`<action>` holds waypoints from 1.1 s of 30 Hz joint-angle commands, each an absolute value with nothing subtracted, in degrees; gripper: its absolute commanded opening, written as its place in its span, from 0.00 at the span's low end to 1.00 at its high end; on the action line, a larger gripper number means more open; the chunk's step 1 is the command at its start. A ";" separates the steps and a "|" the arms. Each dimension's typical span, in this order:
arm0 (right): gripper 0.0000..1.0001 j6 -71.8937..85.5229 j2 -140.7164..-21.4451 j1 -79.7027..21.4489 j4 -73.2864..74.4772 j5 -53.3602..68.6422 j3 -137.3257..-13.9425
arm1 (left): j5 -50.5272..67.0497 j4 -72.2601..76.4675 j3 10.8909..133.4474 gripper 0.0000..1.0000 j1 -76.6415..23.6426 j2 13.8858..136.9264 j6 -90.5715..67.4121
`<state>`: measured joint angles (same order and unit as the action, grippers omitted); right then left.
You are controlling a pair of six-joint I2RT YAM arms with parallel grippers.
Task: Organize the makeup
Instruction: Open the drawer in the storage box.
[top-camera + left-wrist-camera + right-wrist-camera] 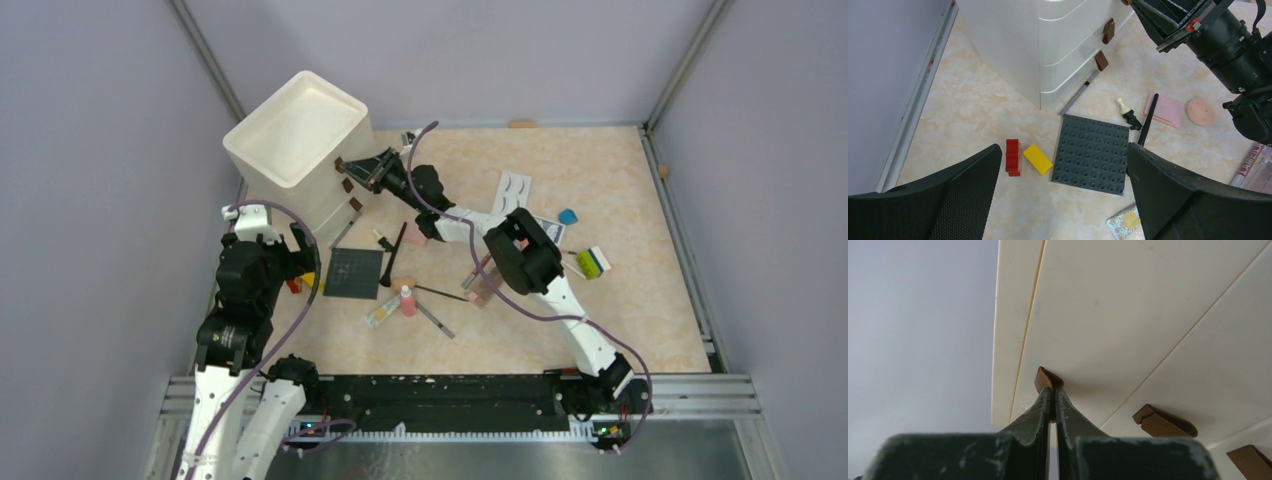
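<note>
A white drawer unit (295,140) stands at the back left. My right gripper (1051,392) is shut on the brown tab handle (1044,380) of its top drawer; in the top view it (345,165) is at the unit's front. My left gripper (1062,150) is open and empty, hovering above the table. Makeup lies loose on the table: a pink compact (1164,110), a peach puff (1200,111), a dark brush (1148,122), a glittery pencil (1079,93), a pink tube (407,300) and a white eyelash card (512,190).
A dark studded plate (1093,152), a red brick (1012,157) and a yellow brick (1037,159) lie under my left gripper. Two lower drawer tabs (1163,421) show beside the held one. A yellow-green item (592,262) lies at the right.
</note>
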<state>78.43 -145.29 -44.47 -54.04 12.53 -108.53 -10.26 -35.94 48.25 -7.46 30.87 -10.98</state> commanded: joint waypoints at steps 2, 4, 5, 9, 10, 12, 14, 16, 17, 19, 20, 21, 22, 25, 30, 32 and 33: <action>0.00 73.93 -141.17 -45.24 -55.71 14.63 -107.07 | -9.79 -32.70 47.80 0.99 -7.03 30.77 -10.63; 0.00 71.74 -138.82 -45.21 -55.95 14.11 -103.62 | -9.84 -32.63 47.64 0.99 -7.03 30.80 -10.63; 0.00 70.90 -137.70 -45.18 -56.51 13.62 -101.84 | -9.82 -32.62 47.62 0.99 -7.03 30.83 -10.63; 0.00 70.10 -133.97 -45.10 -59.52 13.08 -96.31 | -9.93 -32.61 47.64 0.99 -7.03 30.76 -10.63; 0.00 70.00 -133.34 -45.09 -59.99 13.24 -95.32 | -9.93 -32.61 47.65 0.99 -6.99 30.82 -10.63; 0.00 69.68 -131.95 -45.07 -60.76 13.52 -93.54 | -9.92 -32.61 47.61 0.99 -6.94 30.82 -10.63; 0.00 69.34 -130.77 -45.02 -61.39 13.57 -91.70 | -9.84 -32.61 47.56 0.99 -6.95 30.88 -10.63; 0.00 69.01 -129.43 -44.92 -62.17 13.34 -89.57 | -9.83 -32.61 47.66 0.99 -6.95 31.00 -10.63; 0.00 68.83 -128.59 -44.79 -62.59 13.18 -88.13 | -9.80 -32.61 47.61 0.99 -6.94 30.93 -10.63; 0.00 68.14 -126.66 -44.66 -63.39 12.22 -84.95 | -9.90 -32.61 47.63 0.99 -6.91 30.92 -10.63; 0.00 67.85 -125.72 -44.53 -63.59 11.66 -83.39 | -9.86 -32.61 47.62 0.99 -6.86 30.95 -10.63; 0.00 67.42 -124.90 -44.37 -63.78 11.39 -81.99 | -9.83 -32.61 47.56 0.99 -6.88 30.93 -10.63; 0.00 67.07 -124.07 -44.24 -63.88 11.08 -80.67 | -9.80 -32.60 47.56 0.99 -6.87 30.90 -10.63; 0.00 66.57 -122.36 -43.85 -64.41 10.77 -77.02 | -9.75 -32.56 47.58 0.99 -6.86 30.83 -10.63; 0.00 66.10 -120.60 -43.68 -64.36 11.73 -73.99 | -9.71 -32.52 47.56 0.99 -6.86 30.77 -10.63; 0.00 65.72 -119.69 -43.69 -64.61 11.75 -72.74 | -9.56 -32.44 47.55 0.99 -6.86 30.81 -10.63; 0.00 65.50 -119.29 -43.68 -64.76 11.51 -72.02 | -9.58 -32.43 47.47 0.99 -6.86 30.80 -10.59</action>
